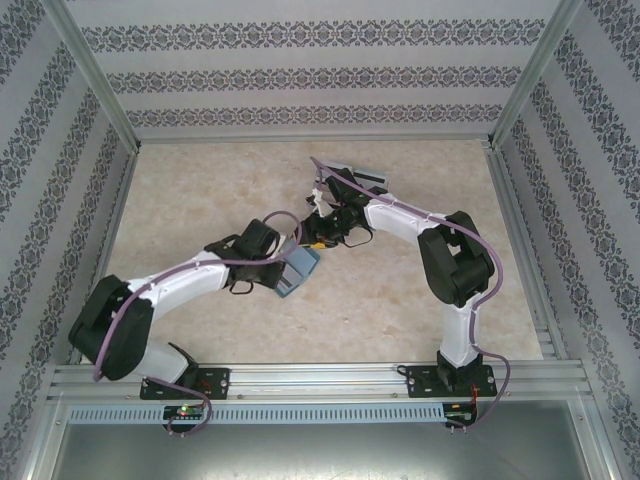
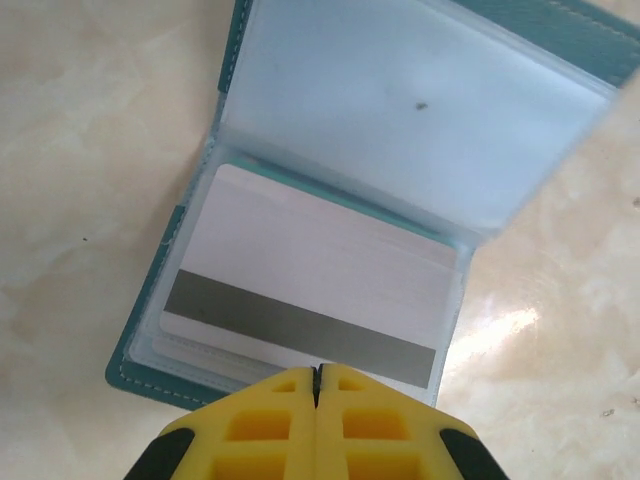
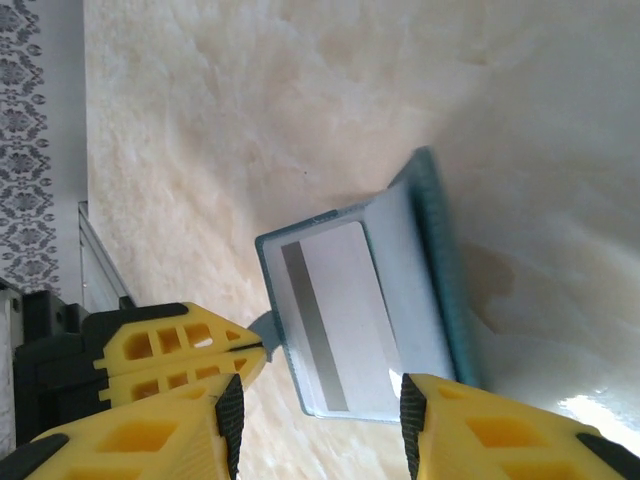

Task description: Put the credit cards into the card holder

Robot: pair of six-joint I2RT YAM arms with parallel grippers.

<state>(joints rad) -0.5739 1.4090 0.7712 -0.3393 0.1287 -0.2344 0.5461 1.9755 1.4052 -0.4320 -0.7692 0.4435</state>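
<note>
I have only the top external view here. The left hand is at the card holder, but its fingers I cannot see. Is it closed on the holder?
Observer: Yes. In the left wrist view the left hand is shut on the near edge of the card holder.
Operator: Is the holder open or folded?
Observer: Open. A white card with a dark stripe lies inside it.
Operator: And the right hand, does it grip anything?
Observer: No. In the right wrist view the right hand is open and the holder lies just ahead of its fingers, not gripped.
</note>
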